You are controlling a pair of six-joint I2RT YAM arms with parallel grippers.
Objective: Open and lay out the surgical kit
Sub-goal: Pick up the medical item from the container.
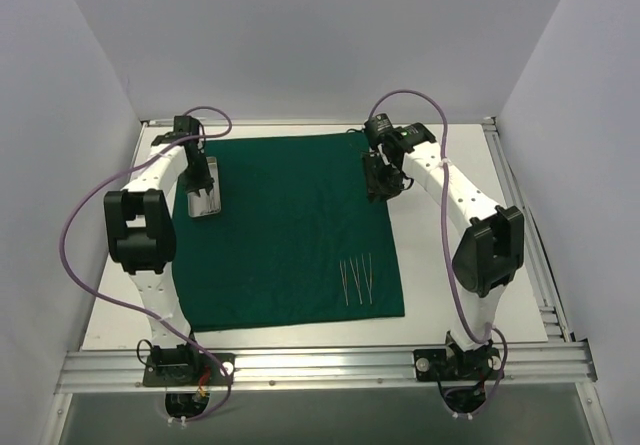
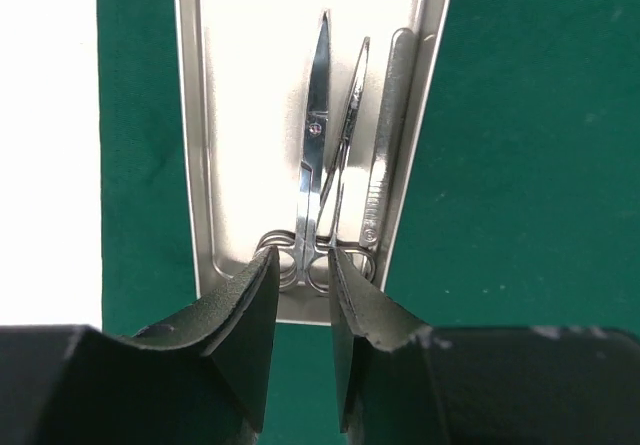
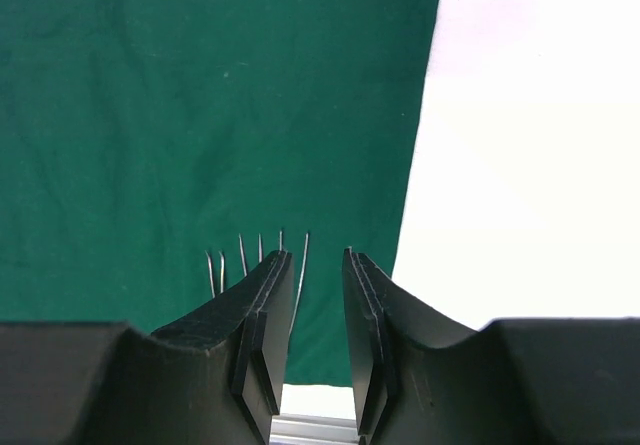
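Presently, nearest my bases, the table (image 1: 450, 295) carries the dark green cloth (image 1: 290, 235), opened out flat with only light creasing. At the lower right of the cloth in the top view lie the tweezers (image 1: 355, 281), three slim pairs side by side, just inside the hem.

Farther up, at the cloth's right edge, my right gripper (image 3: 318, 257) hangs above the fabric, jaws parted a little and holding nothing.

At the upper left of the cloth sits the metal tray (image 2: 190, 165). My left gripper (image 2: 303, 260) is poised at its near end, jaws narrowly apart, astride the finger rings of the scissors (image 2: 316, 115). I cannot tell whether the pads touch the rings; nothing appears clamped. Beside the scissors lie a second ringed instrument (image 2: 352, 105), its blade close alongside, and a flat steel handle (image 2: 392, 125) against the right wall.

Assessment: the cloth is open, but the tray contents are not yet laid out.

Hazards:
- The two sets of rings overlap, so closing on one may snag the other and drag it out.
- The tray's end wall lies right under my fingertips, so too low a descent may strike it, skid the light tray and ruck the cloth.
- Smooth steel pinched at one ring may pivot and drop.
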